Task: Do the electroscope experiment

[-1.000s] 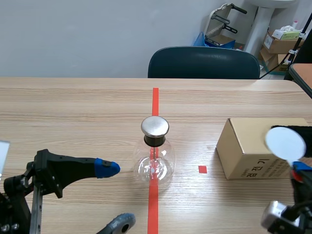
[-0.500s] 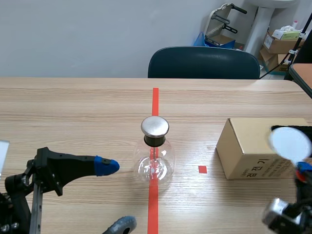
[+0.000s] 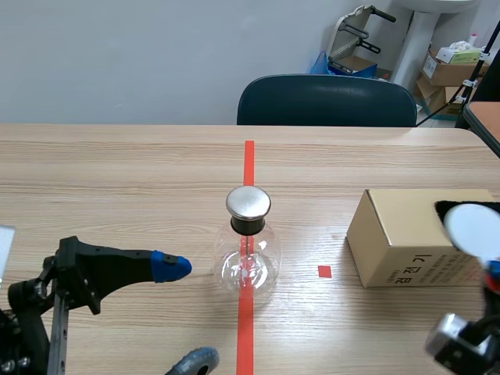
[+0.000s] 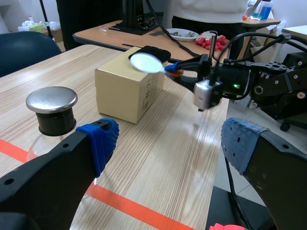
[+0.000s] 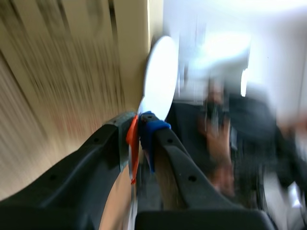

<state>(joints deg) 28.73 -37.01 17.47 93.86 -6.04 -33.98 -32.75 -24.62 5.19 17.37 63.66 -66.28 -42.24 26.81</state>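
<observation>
The electroscope, a round glass flask (image 3: 248, 262) with a metal cap (image 3: 248, 202), stands on the red tape line mid-table; the left wrist view shows its cap (image 4: 51, 99) beside my left finger. My left gripper (image 3: 183, 314) (image 4: 169, 143) is open, low and left of the flask, holding nothing. My right gripper (image 3: 491, 283) (image 5: 139, 128) is shut on the orange handle (image 5: 131, 139) of a white disc (image 3: 472, 227) (image 5: 160, 80), held upright in front of the cardboard box (image 3: 402, 238). The left wrist view shows that disc (image 4: 146, 62) over the box (image 4: 125, 88).
A black cloth (image 4: 151, 50) lies on top of the box, behind the disc. A dark chair (image 3: 326, 100) stands at the table's far edge. In the left wrist view a person (image 4: 211, 9) stands behind another table beyond the right arm.
My right gripper has carried the white disc to the right, toward the table's right edge. The left arm shifted only slightly.
</observation>
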